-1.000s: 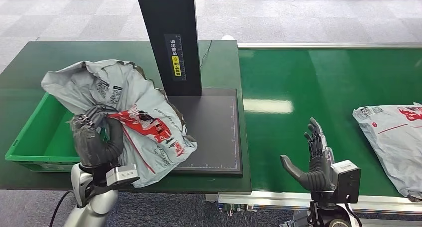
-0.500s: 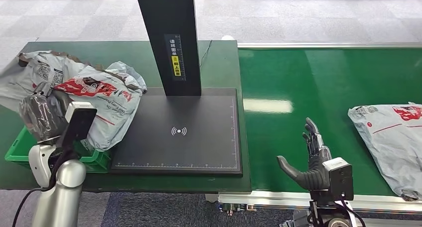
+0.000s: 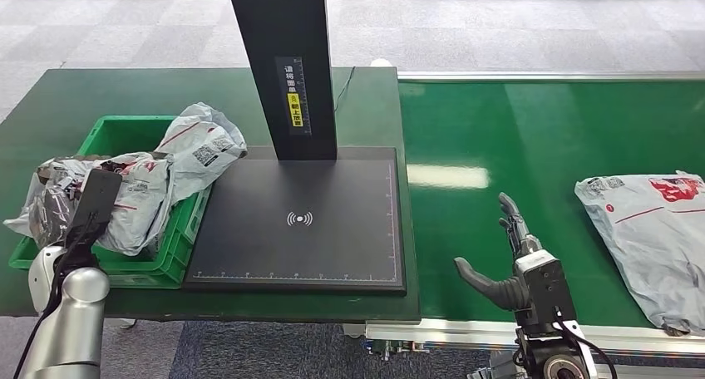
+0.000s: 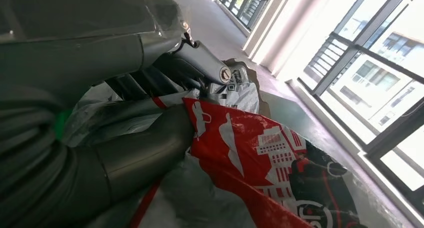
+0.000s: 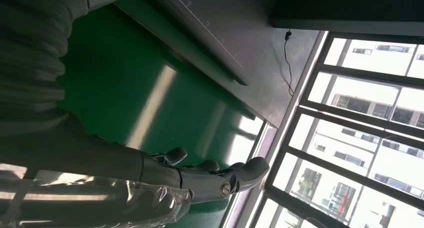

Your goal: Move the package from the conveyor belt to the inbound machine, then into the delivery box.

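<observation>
Our left robot hand (image 3: 60, 198) grips the grey-and-red package (image 3: 141, 184), which sags into the green delivery box (image 3: 116, 134) with its long axis running toward the black inbound machine (image 3: 299, 221). We judge letting go comes next. Our right robot hand (image 3: 507, 258) hovers spread, holding nothing, over the conveyor belt (image 3: 515, 130), nearest a second package (image 3: 648, 229).

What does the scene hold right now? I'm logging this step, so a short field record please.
left hand: grips the grey package over the green box
right hand: open, above the conveyor belt
scanner pad: bare
second package: lying on the belt, at the robot's right
</observation>
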Controlling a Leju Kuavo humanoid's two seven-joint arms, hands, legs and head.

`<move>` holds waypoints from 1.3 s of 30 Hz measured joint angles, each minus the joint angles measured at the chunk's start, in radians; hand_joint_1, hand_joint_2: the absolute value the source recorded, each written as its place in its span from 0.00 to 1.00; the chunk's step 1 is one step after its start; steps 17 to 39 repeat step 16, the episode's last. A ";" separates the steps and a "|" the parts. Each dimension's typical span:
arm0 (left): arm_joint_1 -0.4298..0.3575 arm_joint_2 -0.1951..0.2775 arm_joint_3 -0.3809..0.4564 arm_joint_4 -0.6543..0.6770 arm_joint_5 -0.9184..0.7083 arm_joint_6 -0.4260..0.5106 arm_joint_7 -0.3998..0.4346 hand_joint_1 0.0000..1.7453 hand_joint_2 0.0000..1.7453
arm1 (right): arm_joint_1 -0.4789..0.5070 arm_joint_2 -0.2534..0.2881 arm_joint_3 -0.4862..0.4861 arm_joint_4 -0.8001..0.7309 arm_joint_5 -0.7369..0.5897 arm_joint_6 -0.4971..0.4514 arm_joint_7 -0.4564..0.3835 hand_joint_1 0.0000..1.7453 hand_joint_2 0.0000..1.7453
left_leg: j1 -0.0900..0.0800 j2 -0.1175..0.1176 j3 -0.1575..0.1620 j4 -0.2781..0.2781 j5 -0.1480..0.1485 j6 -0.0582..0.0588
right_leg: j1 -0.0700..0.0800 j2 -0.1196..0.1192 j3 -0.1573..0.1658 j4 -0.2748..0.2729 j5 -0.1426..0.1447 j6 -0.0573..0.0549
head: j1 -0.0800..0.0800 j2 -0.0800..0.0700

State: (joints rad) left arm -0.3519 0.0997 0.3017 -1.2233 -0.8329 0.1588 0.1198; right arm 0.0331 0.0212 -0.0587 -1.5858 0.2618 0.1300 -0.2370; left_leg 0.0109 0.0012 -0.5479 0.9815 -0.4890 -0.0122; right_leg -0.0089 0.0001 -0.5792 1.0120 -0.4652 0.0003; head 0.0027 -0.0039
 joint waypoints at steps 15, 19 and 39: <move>0.025 0.046 -0.106 0.052 0.292 -0.415 -0.133 0.00 1.00 | -0.060 -0.007 0.011 0.053 -0.002 0.019 0.007 0.00 1.00 | -0.001 -0.009 0.000 0.000 0.001 0.001 | -0.001 -0.009 0.002 0.000 -0.001 0.001 | 0.000 0.000; 0.025 0.048 -0.113 0.052 0.291 -0.414 -0.132 0.00 1.00 | -0.061 -0.008 0.012 0.055 -0.002 0.019 0.007 0.00 1.00 | -0.001 -0.010 0.000 0.000 0.001 0.001 | -0.001 -0.010 0.003 0.000 -0.001 0.001 | 0.000 0.000; 0.025 0.048 -0.113 0.052 0.291 -0.414 -0.132 0.00 1.00 | -0.061 -0.008 0.012 0.055 -0.002 0.019 0.007 0.00 1.00 | -0.001 -0.010 0.000 0.000 0.001 0.001 | -0.001 -0.010 0.003 0.000 -0.001 0.001 | 0.000 0.000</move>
